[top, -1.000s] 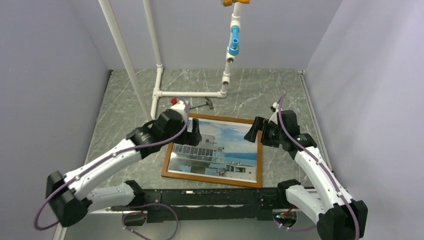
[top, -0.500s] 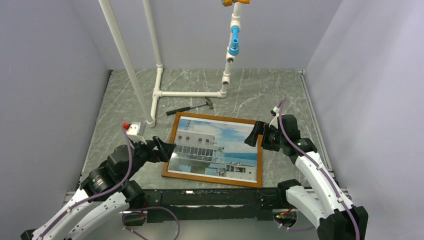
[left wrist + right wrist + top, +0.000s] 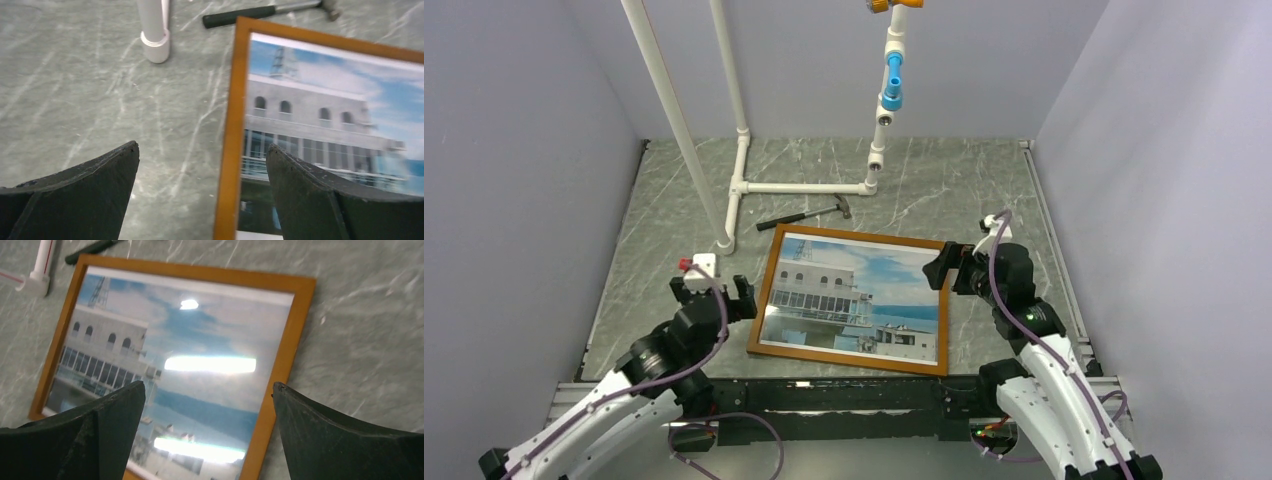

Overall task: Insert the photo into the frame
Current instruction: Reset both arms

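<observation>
Orange-brown wood rails of the frame [image 3: 231, 140] ring the photo [image 3: 854, 300], which lies face up inside it, flat on the desk [image 3: 984, 180]. In the past second the left arm [image 3: 624, 385] has swung off the frame's far-left corner to the near left (the right arm [image 3: 1034, 330] only eased back). Both sets of jaws gape empty, so the job looks finished.

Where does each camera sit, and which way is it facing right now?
Top external: high behind the robot, looking down; it shows the left gripper and right gripper on either side of the frame.
Left wrist: low beside the frame's left rail, facing the far hammer; its open fingers show.
Right wrist: over the frame's right side, looking leftward across the photo; its open fingers show.
Shared: both wrist views see frame, photo and hammer.
</observation>
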